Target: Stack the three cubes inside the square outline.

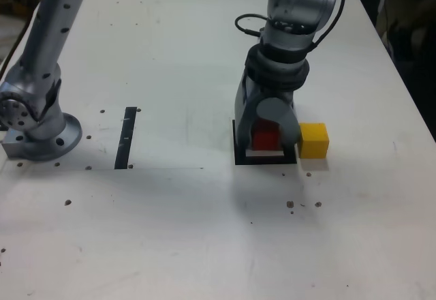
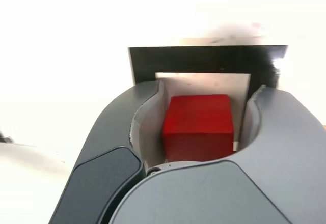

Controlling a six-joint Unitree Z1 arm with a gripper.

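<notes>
Red cube (image 2: 198, 124) sits inside the square outline (image 2: 204, 59) — claw (image 1: 267, 138) jaws apart around it

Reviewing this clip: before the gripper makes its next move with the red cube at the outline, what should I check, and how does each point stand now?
1. Red cube between the gripper jaws: ok.
2. Cube over the square outline, inside its white centre: ok.
3. Cube resting on the surface: cannot tell.
4. Jaws clamped or released: cannot tell; small gaps show beside the cube.
5. Yellow cube clear of the outline, on the exterior view's right: ok.
6. Green cube located: not ok, in neither view.
</notes>
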